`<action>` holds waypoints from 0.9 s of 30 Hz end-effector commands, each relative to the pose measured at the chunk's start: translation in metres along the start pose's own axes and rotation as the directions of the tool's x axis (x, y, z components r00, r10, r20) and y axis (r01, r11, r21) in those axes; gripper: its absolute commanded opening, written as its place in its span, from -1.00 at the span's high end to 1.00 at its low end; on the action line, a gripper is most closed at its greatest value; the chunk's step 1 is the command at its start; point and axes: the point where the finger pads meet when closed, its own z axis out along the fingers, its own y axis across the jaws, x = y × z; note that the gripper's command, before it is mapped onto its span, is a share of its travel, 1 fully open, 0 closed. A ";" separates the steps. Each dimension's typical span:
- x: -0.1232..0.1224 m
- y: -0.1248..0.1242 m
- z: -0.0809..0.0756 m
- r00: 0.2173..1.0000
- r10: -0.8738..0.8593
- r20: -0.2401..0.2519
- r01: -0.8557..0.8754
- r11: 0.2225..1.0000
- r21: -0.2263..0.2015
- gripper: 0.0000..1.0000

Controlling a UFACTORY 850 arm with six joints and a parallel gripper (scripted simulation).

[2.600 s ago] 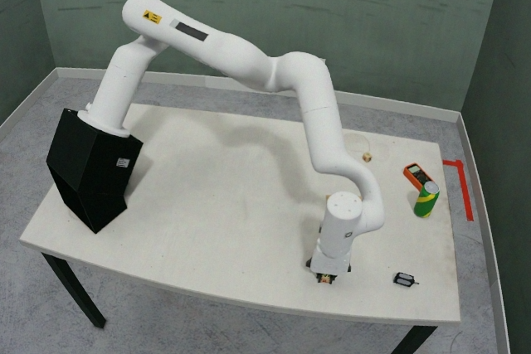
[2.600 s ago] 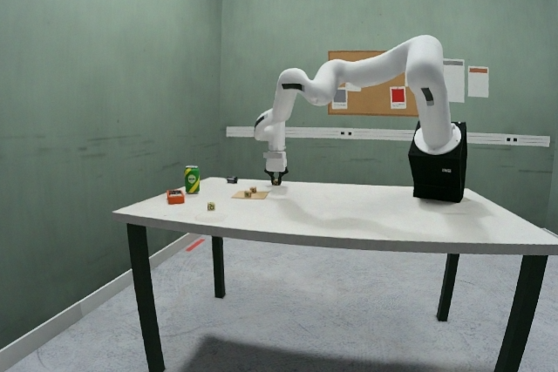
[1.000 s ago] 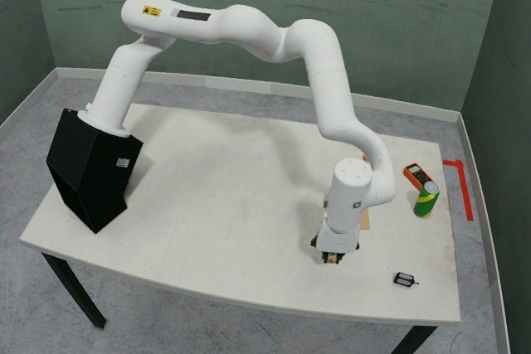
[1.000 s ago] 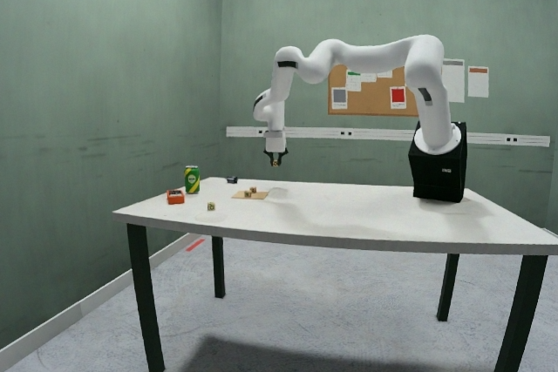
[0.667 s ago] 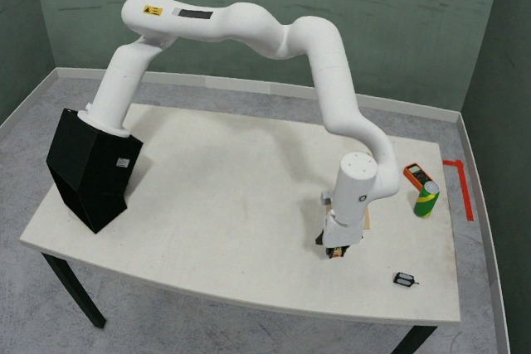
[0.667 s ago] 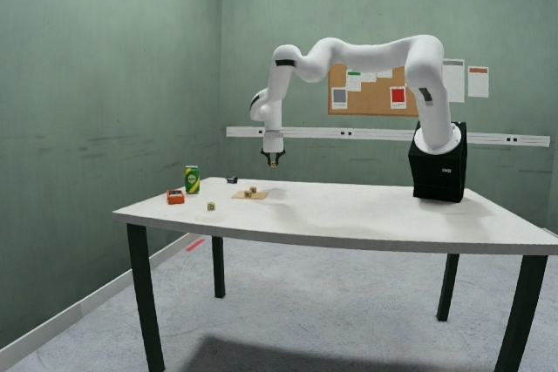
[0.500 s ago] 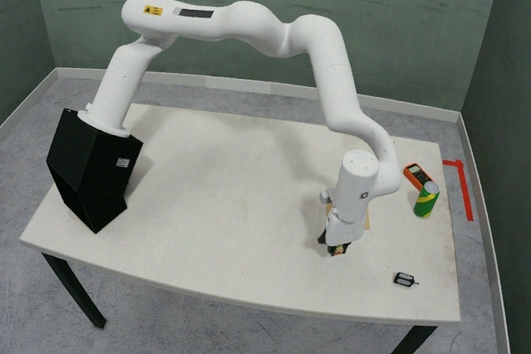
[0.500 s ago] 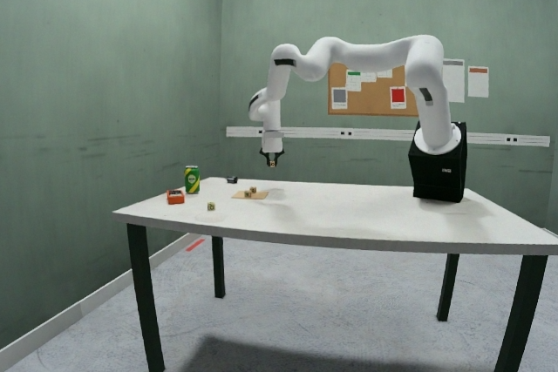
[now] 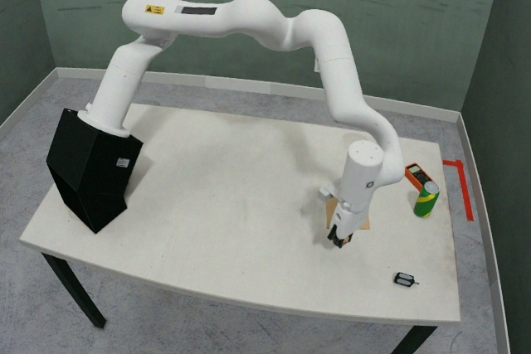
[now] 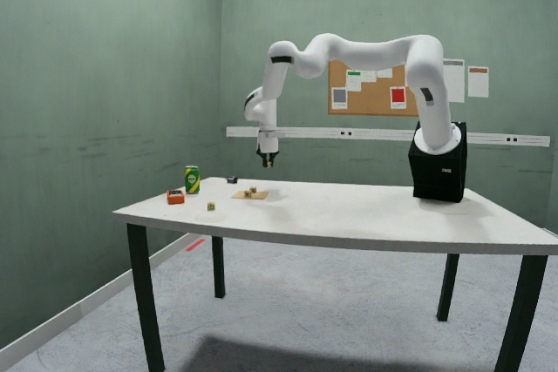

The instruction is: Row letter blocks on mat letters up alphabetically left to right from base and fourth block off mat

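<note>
My gripper (image 9: 339, 242) is shut on a small wooden block (image 10: 268, 164) and holds it well above the table, over the near edge of the tan mat (image 10: 253, 194). Two blocks (image 10: 247, 193) (image 10: 253, 189) sit on the mat, close together. A further block (image 10: 210, 206) stands off the mat, toward the table edge near the orange meter. In the top view my arm hides most of the mat (image 9: 330, 213) and all the blocks on the table. The letters are too small to read.
A green and yellow can (image 9: 426, 200) and an orange meter (image 9: 418, 175) stand at the table's end past the mat. A small black clip (image 9: 404, 279) lies near a table corner. My black base (image 9: 92, 170) stands at the opposite end.
</note>
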 end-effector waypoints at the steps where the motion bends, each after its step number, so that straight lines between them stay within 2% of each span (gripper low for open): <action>1: 0.004 0.010 -0.001 0.990 -0.139 0.011 0.139 0.990 -0.007 0.54; 7: 0.011 0.022 -0.002 0.956 -0.292 0.012 0.293 0.956 -0.005 0.54; 14: 0.019 0.037 -0.002 0.882 -0.471 0.013 0.471 0.882 -0.002 0.54; 16: 0.019 0.037 -0.002 0.882 -0.471 0.013 0.471 0.882 -0.002 0.54; 17: 0.022 0.043 -0.002 0.842 -0.540 0.013 0.540 0.842 -0.001 0.54; 27: 0.034 0.062 -0.003 0.674 -0.739 0.012 0.739 0.674 0.003 0.54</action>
